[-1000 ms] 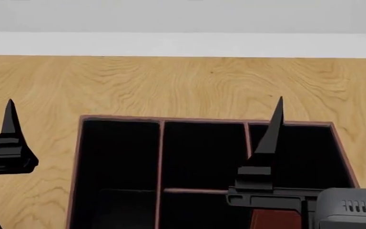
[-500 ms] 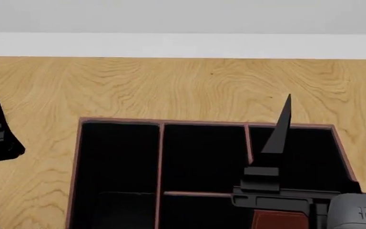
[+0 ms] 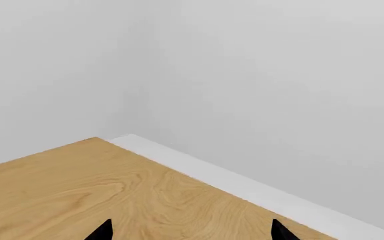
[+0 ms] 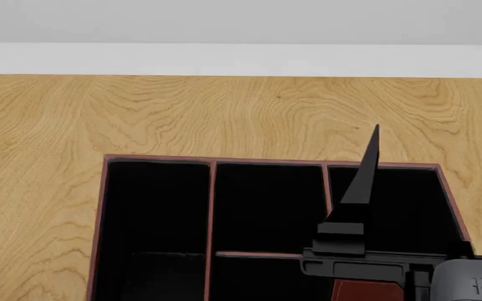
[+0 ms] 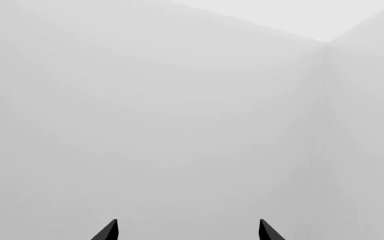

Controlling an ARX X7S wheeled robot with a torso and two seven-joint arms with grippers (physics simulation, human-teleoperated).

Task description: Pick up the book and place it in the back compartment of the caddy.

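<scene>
The right gripper (image 5: 186, 231) is standing with its fingers spread wide and nothing between them; in the right wrist view only the two dark fingertips (image 5: 109, 231) are showing, well apart, pointing at a plain grey wall. In the head view one of its fingers (image 4: 365, 172) is rising as a tall black spike over the caddy (image 4: 159, 160), with the grey body of the arm sitting just behind it.

The caddy is lying directly beneath this gripper on the wooden bench (image 4: 224, 113). Its black compartments are showing under and beside the finger, split by thin reddish-brown dividers, and the back row is lying beside and below the fingertip. The book cannot be made out with certainty. A reddish-brown patch (image 4: 366, 291) is showing below the gripper's base, and what it is cannot be told.

The left gripper (image 3: 190, 231) is also standing wide and empty, its two tips (image 3: 101, 231) well apart in the left wrist view. Beyond those tips the bench is running to a white ledge (image 3: 245, 186) and the grey wall.
</scene>
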